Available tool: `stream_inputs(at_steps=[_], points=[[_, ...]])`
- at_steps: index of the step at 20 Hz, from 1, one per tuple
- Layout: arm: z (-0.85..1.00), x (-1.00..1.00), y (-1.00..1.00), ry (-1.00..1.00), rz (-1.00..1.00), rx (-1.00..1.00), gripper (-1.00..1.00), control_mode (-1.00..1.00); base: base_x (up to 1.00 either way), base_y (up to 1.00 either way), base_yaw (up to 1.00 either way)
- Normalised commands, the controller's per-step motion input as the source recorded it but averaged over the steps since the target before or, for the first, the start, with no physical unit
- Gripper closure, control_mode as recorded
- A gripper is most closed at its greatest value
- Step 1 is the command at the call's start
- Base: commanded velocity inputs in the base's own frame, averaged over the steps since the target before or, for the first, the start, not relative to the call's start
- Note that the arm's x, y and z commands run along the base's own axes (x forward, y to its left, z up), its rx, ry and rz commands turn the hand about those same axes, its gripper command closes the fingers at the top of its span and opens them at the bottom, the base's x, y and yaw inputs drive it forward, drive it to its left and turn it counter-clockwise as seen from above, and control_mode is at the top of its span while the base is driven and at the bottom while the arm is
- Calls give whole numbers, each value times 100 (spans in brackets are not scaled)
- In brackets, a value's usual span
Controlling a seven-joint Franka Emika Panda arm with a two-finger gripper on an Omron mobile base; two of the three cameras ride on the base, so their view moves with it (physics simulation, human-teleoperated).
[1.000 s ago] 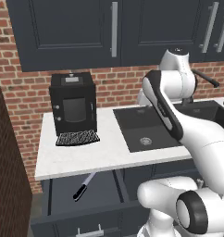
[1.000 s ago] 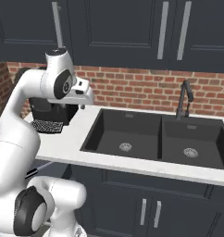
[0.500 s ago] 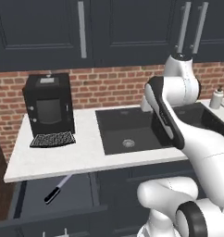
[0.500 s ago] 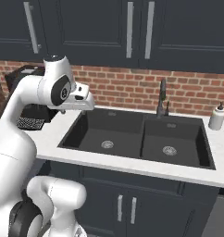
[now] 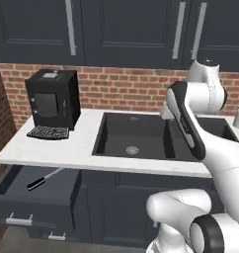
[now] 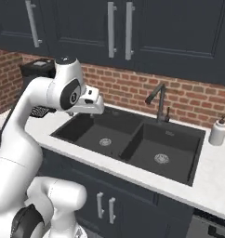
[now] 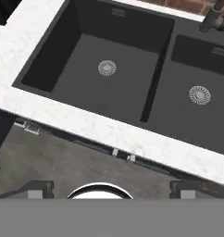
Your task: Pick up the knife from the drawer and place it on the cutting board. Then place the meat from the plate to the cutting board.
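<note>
- The drawer (image 5: pixel 35 195) stands pulled out below the white surface (image 5: pixel 67 148), at the lower left of the left base view; its silver bar handle shows along the front.
- The knife (image 5: pixel 44 178) lies inside the drawer, black handle toward the front left, silver-grey blade pointing back and to the right, toward the edge of the surface. Nothing touches it.
- The hand (image 7: pixel 111 187) is raised over the double sink (image 7: pixel 132 88), looking down on both basins and the front strip of the surface. In the hand view the two dark finger tips (image 7: pixel 37 189) sit far apart at the bottom corners, so the hand is spread wide and carries nothing.
- In the right base view the hand's white body (image 6: pixel 89 102) hangs just above the left basin (image 6: pixel 98 132), well apart from the drawer.
- A black coffee machine (image 5: pixel 52 99) stands on the surface at the left, against the brick wall, with a dark grille tray (image 5: pixel 47 132) in front of it.
- A dark tap (image 6: pixel 158 102) rises behind the sink; a white soap dispenser (image 6: pixel 218 131) stands on the surface to the right of the right basin.
- Dark upper cabinets (image 6: pixel 114 28) with silver bar handles run above the brick.
</note>
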Motion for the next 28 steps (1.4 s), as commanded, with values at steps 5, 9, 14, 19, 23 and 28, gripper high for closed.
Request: stream_inputs(at_steps=[5,9,14,19,23,28], points=[[0,0,0,0,0,0,-100,100,0,0,93],[0,0,0,0,0,0,-100,100,0,0,97],[0,0,0,0,0,0,-100,100,0,-2,95],[0,0,0,0,0,0,-100,100,4,-27,81],[0,0,0,0,0,0,-100,100,19,-32,33],[0,0,0,0,0,0,-100,100,10,-60,17]])
